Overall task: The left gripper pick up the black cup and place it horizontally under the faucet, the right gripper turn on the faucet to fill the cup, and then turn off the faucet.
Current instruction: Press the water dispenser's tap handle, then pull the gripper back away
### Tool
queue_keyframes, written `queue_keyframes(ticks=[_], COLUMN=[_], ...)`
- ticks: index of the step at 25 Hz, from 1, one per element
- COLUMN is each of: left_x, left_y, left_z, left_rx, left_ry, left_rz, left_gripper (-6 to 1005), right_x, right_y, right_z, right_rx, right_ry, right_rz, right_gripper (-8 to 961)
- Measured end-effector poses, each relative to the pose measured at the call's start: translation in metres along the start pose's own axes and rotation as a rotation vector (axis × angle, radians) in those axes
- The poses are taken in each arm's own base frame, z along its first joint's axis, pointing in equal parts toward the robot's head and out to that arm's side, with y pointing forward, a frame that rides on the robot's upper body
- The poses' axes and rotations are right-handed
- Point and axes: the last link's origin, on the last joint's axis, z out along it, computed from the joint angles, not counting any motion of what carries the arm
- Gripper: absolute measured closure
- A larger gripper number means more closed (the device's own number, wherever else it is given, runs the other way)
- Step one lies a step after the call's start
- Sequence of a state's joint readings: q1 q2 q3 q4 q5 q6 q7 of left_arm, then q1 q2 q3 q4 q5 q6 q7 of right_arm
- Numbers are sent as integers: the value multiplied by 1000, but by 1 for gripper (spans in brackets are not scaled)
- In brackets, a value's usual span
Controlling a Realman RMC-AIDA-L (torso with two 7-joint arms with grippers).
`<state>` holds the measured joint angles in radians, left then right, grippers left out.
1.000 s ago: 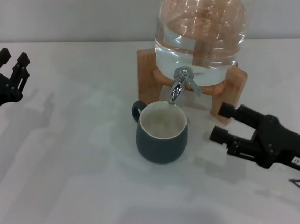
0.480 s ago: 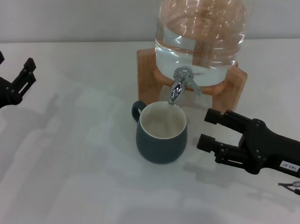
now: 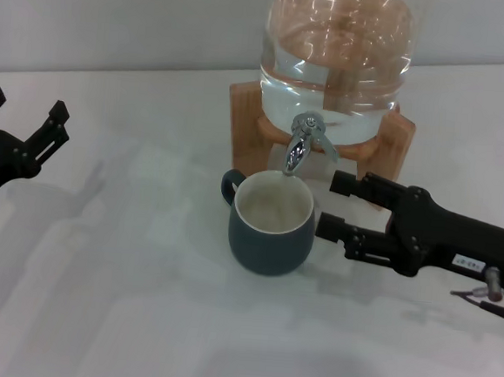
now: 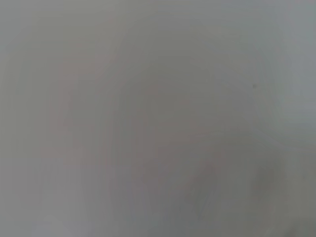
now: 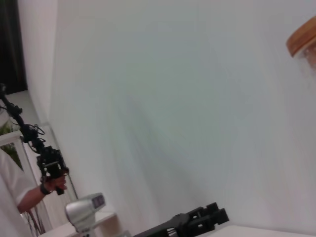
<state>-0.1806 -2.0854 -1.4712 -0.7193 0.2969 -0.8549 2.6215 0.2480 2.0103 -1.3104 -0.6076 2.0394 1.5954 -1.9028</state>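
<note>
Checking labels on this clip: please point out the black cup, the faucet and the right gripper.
black cup (image 3: 269,242), head view, outer wall.
faucet (image 3: 299,146), head view, chrome spout.
right gripper (image 3: 336,206), head view, midway between its fingertips.

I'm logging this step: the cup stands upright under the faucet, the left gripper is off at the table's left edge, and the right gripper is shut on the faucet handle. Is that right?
Not quite. In the head view the right gripper is open and holds nothing; it sits beside the cup, below the faucet handle. The cup does stand upright under the faucet, and the left gripper is off at the table's left edge.
</note>
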Motion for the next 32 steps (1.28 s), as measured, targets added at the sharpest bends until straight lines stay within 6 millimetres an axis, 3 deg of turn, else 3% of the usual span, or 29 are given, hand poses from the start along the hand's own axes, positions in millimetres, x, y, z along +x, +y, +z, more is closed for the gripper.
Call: queue_keyframes(ticks=[12,32], left_x=[-1,-2], left_y=[0,1], left_z=[-1,-1], left_rx=[1,-3], left_ry=[-3,-7], left_rz=[-2,-7], left_gripper=[120,120], right_x=[-4,-7], right_y=[-13,-17], right_z=[6,5], right_rx=[56,85], right_ry=[4,-16], right_rz=[-16,-26], right_gripper=[110,111])
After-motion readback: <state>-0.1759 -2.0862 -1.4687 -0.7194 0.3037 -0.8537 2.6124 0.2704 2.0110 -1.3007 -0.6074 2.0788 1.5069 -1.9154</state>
